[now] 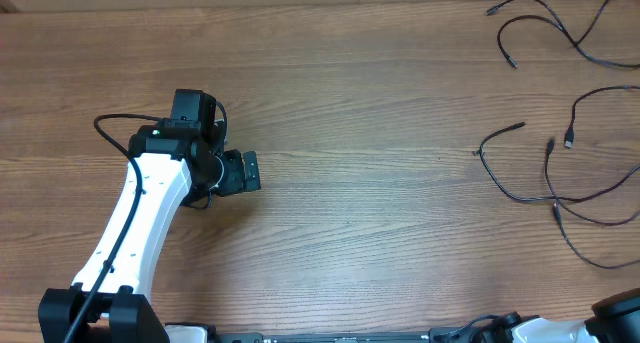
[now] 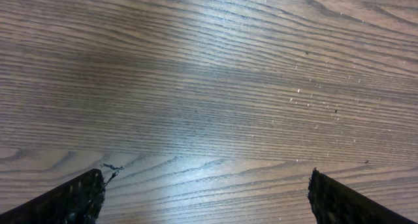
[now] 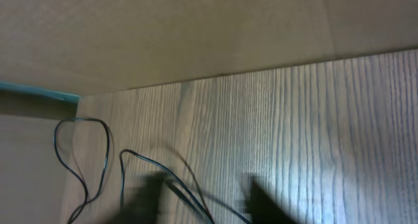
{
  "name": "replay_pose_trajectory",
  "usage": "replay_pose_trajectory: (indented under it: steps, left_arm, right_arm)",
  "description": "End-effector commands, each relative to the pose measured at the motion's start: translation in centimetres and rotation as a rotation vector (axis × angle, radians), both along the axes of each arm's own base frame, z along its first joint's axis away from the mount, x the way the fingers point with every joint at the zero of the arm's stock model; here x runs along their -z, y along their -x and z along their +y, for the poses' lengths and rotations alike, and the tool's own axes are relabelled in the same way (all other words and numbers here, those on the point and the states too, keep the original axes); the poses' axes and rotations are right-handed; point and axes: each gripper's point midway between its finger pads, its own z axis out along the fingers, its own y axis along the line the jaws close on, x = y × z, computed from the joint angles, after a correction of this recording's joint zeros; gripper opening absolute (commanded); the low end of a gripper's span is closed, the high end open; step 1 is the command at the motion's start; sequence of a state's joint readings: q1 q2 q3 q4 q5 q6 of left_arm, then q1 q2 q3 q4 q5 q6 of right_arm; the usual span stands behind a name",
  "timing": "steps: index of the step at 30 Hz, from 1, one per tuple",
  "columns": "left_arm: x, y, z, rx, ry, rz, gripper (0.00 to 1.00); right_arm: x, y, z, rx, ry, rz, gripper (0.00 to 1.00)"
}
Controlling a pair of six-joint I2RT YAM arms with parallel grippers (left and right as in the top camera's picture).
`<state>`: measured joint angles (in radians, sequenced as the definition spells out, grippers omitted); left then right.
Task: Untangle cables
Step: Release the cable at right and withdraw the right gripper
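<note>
Cables (image 1: pixel 553 199) all sit on the right side of the bench (image 1: pixel 380 103), loose, in two groups. The far-right group is a couple of thin black cords looping near the far edge and running off the right side of the overhead view. The mid-right group is nearer: several cords cross each other at one spot and fan out towards the right edge. The plug ends (image 1: pixel 523 126) lie free on the wood, and we see one with a silver tip. We see no tight knot from overhead, only overlaps.

Right wrist view: two cable runs (image 3: pixel 150 160) on the wood, one a narrow loop at the left, the other curving in towards the camera. The right fingers (image 3: pixel 147 198) are two dark blurs at the bottom of that view, standing apart with a clear gap. One cord passes through the gap, and we see nothing clamped, so we call them released. We can't tell whether either tip touches the cord, since it's too blurred. Beyond the bench edge is a plain tan wall (image 3: pixel 196 34), with a teal strip (image 3: pixel 36 90) at the left.

From overhead, only a bit of the right arm (image 1: pixel 620 308) shows at the near-right corner, near the mid-right group.

The left arm (image 1: pixel 140 213) reaches from the near-left corner to the left-centre of the bench, well apart from every cable. The left fingers (image 2: pixel 72 201) are spread wide. In the left wrist view we see both tips low at the frame corners, with only bare wood grain between them and nothing held.
</note>
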<state>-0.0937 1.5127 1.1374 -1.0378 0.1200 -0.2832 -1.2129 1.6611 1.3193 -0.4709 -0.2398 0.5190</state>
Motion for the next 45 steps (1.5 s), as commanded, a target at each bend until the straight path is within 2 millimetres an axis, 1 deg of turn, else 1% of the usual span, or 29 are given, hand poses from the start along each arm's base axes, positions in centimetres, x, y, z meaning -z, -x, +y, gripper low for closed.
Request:
replay_pose_trajectory:
  steps: [1, 2, 6, 11, 13, 18, 22, 23, 26, 29, 31, 36, 38, 41, 43, 45]
  left_arm:
    - [0.2, 0.0, -0.2, -0.002, 0.004, 0.005, 1.00]
    - [0.2, 0.0, -0.2, -0.003, 0.004, 0.005, 1.00]
    - [0.2, 0.0, -0.2, -0.002, 0.004, 0.005, 1.00]
    - [0.2, 0.0, -0.2, -0.003, 0.004, 0.005, 1.00]
    - [0.2, 0.0, -0.2, -0.003, 0.004, 0.005, 1.00]
    - [0.2, 0.0, -0.2, -0.003, 0.004, 0.005, 1.00]
    - [0.2, 0.0, -0.2, -0.003, 0.004, 0.005, 1.00]
    - [0.2, 0.0, -0.2, -0.002, 0.004, 0.005, 0.99]
    - [0.2, 0.0, -0.2, -0.003, 0.004, 0.005, 0.99]
    - [0.2, 0.0, -0.2, -0.002, 0.004, 0.005, 1.00]
    - [0.2, 0.0, -0.2, -0.003, 0.004, 0.005, 1.00]
    - [0.2, 0.0, -0.2, -0.003, 0.004, 0.005, 1.00]
    - [0.2, 0.0, -0.2, -0.003, 0.004, 0.005, 0.99]
    - [0.2, 0.0, -0.2, -0.003, 0.004, 0.005, 0.99]
    - [0.2, 0.0, -0.2, -0.002, 0.004, 0.005, 1.00]
    - [0.2, 0.0, -0.2, -0.003, 0.004, 0.005, 1.00]
  right_arm:
    - [-0.2, -1.1, 0.1, -0.033, -0.019, -0.052, 0.80]
    - [-0.4, -1.5, 0.2, -0.041, -0.028, -0.074, 1.00]
    - [-1.1, -3.0, 1.2, -0.124, -0.046, -0.150, 1.00]
    - [-1.8, -4.2, 2.3, -0.205, -0.066, -0.215, 1.00]
    - [-2.4, -5.0, 2.8, -0.261, -0.056, -0.248, 1.00]
    - [-5.4, -7.1, 4.6, -0.436, -0.011, -0.379, 1.00]
    - [-9.2, -8.5, 6.8, -0.620, 0.066, -0.506, 1.00]
    - [-11.0, -8.8, 8.0, -0.709, 0.105, -0.555, 1.00]
    - [-13.5, -9.4, 10.5, -0.843, 0.154, -0.615, 1.00]
    - [-15.2, -10.2, 12.9, -0.932, 0.180, -0.640, 1.00]
    - [-16.4, -10.7, 14.8, -1.009, 0.216, -0.653, 1.00]
    - [-19.5, -12.1, 20.0, -1.140, 0.287, -0.668, 1.00]
    - [-20.9, -12.6, 22.6, -1.198, 0.311, -0.678, 1.00]
    - [-22.2, -13.2, 26.4, -1.262, 0.318, -0.690, 1.00]
    - [-22.7, -13.6, 28.6, -1.293, 0.307, -0.693, 1.00]
    - [-22.8, -14.1, 31.2, -1.337, 0.288, -0.692, 1.00]
